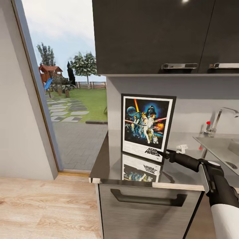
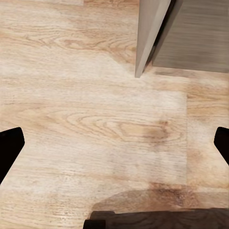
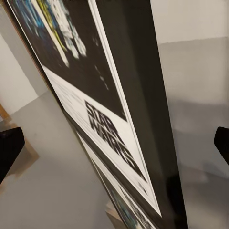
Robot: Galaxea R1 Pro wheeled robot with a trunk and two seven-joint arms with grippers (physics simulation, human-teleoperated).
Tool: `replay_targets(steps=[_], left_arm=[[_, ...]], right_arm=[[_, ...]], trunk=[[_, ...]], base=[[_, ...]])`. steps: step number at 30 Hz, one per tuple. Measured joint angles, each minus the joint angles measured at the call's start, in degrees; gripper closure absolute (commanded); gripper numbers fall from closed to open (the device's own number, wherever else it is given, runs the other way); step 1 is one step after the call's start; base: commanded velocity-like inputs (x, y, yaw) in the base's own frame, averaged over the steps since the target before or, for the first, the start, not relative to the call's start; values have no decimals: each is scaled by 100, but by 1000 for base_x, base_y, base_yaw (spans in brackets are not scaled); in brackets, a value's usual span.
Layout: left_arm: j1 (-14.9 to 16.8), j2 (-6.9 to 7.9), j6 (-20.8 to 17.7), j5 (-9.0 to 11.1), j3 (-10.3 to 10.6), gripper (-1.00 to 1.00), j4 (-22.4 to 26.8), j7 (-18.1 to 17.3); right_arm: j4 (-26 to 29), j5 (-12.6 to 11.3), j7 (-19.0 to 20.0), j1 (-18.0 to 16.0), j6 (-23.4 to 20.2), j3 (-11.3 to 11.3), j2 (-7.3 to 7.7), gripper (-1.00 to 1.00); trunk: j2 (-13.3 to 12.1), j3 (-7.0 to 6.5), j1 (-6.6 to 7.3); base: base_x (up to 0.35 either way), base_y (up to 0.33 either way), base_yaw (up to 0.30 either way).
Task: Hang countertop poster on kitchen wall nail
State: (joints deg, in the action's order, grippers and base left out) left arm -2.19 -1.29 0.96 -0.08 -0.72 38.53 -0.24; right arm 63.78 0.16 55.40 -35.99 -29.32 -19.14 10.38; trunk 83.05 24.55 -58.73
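Black-framed, the poster (image 1: 147, 127) stands upright on the glossy countertop (image 1: 103, 166), clear of the wall at the counter's left end, well left of the sink (image 1: 222, 147). The right gripper (image 1: 165, 154) is at its lower right corner, jaws spread wide around the frame's edge, not yet closed. The left gripper (image 2: 114, 143) hangs wide over the wooden floor (image 2: 86, 119). Grasping, lifting and hanging all remain.
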Motion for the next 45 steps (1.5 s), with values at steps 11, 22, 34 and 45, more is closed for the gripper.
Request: replay_targets(steps=[11, 22, 34, 45], left_arm=[[0, 0, 0, 0, 0, -100, 0, 0], [0, 0, 0, 0, 0, -100, 0, 0], [0, 0, 0, 0, 0, -100, 0, 0], [0, 0, 0, 0, 0, -100, 4, 0]], right_arm=[[0, 0, 5, 0, 5, -1, 0, -100], [0, 0, 7, 0, 5, -1, 0, -100], [8, 0, 15, 0, 5, -1, 0, -100], [6, 46, 16, 0, 28, -4, 1, 100]], trunk=[[0, 0, 0], [0, 0, 0], [0, 0, 0], [0, 0, 0]], base=[[0, 0, 0], [0, 0, 56], [0, 0, 6], [0, 0, 0]])
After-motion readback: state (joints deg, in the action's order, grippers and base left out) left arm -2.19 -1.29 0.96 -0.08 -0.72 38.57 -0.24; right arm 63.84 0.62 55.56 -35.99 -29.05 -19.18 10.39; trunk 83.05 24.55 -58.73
